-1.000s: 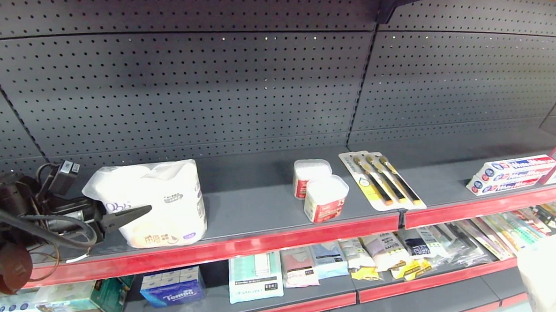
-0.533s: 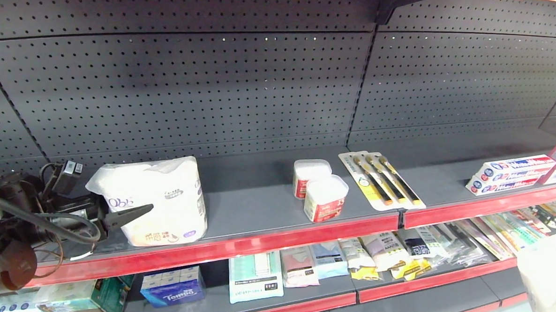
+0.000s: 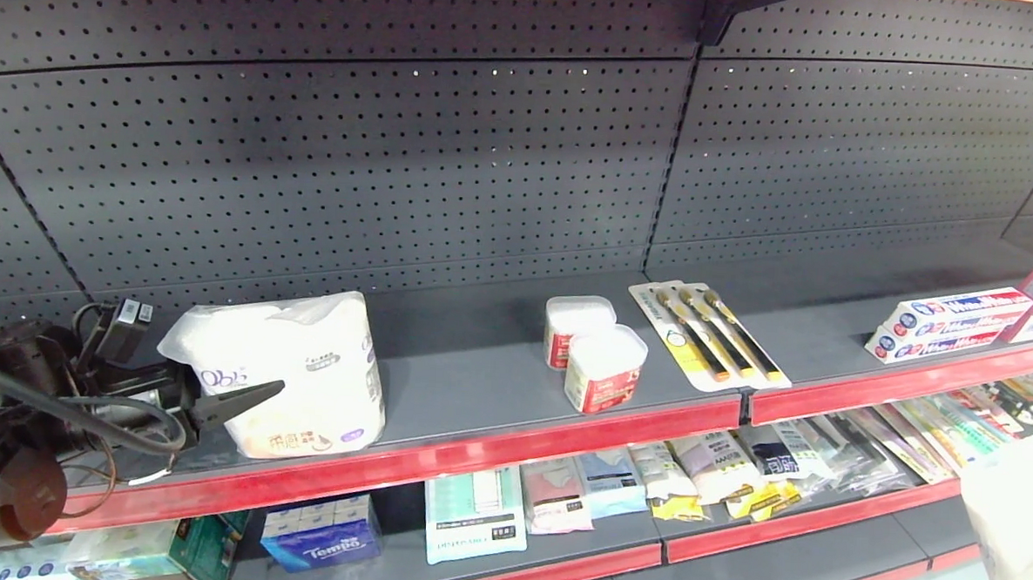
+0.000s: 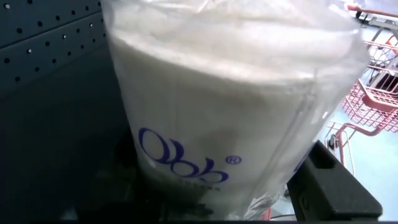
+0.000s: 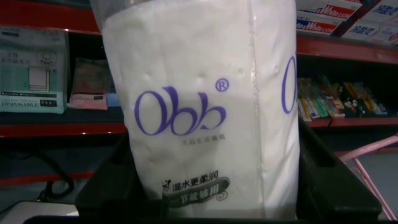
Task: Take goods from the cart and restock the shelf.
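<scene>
A white toilet paper pack [image 3: 291,372] with purple print stands on the dark shelf [image 3: 468,392] at its left end, close to the red front edge. My left gripper [image 3: 251,376] is shut on this pack from the left; one black finger [image 3: 237,398] lies across the pack's front. Up close, the same pack [image 4: 217,124] sits between the fingers. A second toilet paper pack [image 5: 205,118] is upright in my right gripper [image 5: 217,186], which is shut on it. That pack [image 3: 1016,521] is low at the right, in front of the lower shelves.
Two cotton swab tubs [image 3: 596,359], a toothbrush pack [image 3: 706,333] and toothpaste boxes [image 3: 951,325] lie farther right on the shelf. Bare shelf lies between the pack and the tubs. Lower shelves hold packets [image 3: 560,492]. A red cart [image 4: 373,93] stands behind.
The left gripper and its pack have hardly moved on the shelf. The right pack has stayed put.
</scene>
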Motion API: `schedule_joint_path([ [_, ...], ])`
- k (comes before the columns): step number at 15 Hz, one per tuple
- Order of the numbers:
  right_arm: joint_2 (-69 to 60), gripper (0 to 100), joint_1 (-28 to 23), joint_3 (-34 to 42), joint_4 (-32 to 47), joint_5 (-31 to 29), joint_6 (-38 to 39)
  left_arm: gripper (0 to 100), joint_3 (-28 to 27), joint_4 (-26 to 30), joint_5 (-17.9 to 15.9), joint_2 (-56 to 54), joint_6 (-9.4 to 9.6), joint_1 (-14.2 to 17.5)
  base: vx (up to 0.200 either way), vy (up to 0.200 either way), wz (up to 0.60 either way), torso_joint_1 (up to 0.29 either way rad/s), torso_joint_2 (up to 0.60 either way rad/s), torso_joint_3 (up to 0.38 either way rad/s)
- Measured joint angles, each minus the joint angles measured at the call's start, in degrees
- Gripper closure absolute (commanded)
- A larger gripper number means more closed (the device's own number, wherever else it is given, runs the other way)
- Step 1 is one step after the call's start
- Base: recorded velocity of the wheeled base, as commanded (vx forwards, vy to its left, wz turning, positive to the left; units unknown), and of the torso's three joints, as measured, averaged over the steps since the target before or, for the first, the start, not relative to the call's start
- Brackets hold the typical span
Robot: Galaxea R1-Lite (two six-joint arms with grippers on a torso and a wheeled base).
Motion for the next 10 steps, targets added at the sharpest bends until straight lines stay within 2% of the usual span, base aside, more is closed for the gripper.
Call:
schedule_joint_path([
  [3, 0.02, 100, 0.00, 0.00, 0.00, 0.00, 0.00, 100, 0.33, -0.06, -0.28, -0.09, 0.28, 0.04, 0.000, 0.000, 0.00, 0.000, 0.00, 0.000],
  [4, 0.05, 100, 0.00, 0.00, -0.01, 0.00, 0.00, 0, 0.41, -0.09, -0.30, -0.09, 0.41, 0.04, 0.000, 0.000, 0.00, 0.000, 0.00, 0.000],
  [10, 0.09, 100, 0.00, 0.00, -0.01, 0.02, 0.00, 0, 1.95, 0.02, -0.34, -0.57, -0.32, -0.05, 0.000, 0.000, 0.00, 0.000, 0.00, 0.000],
])
